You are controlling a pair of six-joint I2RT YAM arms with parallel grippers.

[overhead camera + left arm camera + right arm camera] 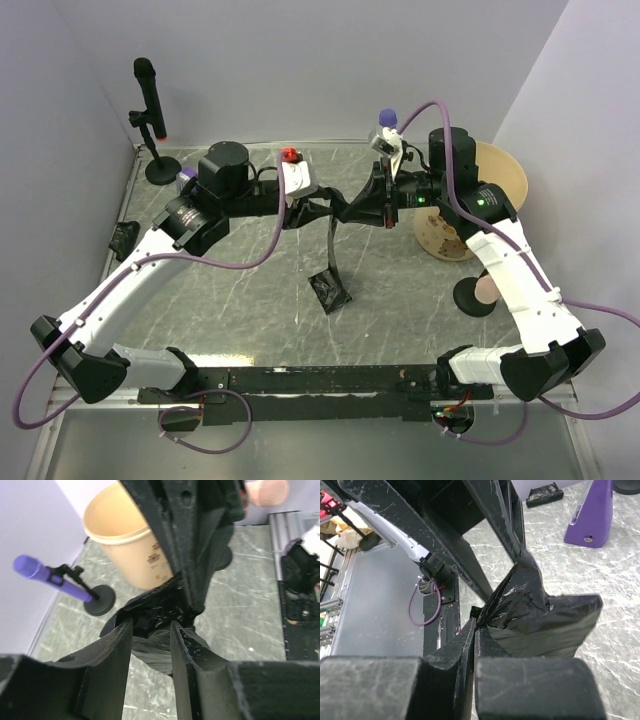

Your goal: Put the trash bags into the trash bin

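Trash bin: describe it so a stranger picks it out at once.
Go to the far right corner of the table. The trash bin sits there, partly hidden by the right arm. It alone is a round tan bucket; the pink microphone stands on a black base.

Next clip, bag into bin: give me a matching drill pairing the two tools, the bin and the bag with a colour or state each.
Things:
1 left tool
2 right tool
3 trash bin
4 trash bag

Colour or state:
A glossy black
B fingers apart
C tan
D shut, pinching the trash bag

Pairs: 1-B, 2-D, 3-C, 4-A
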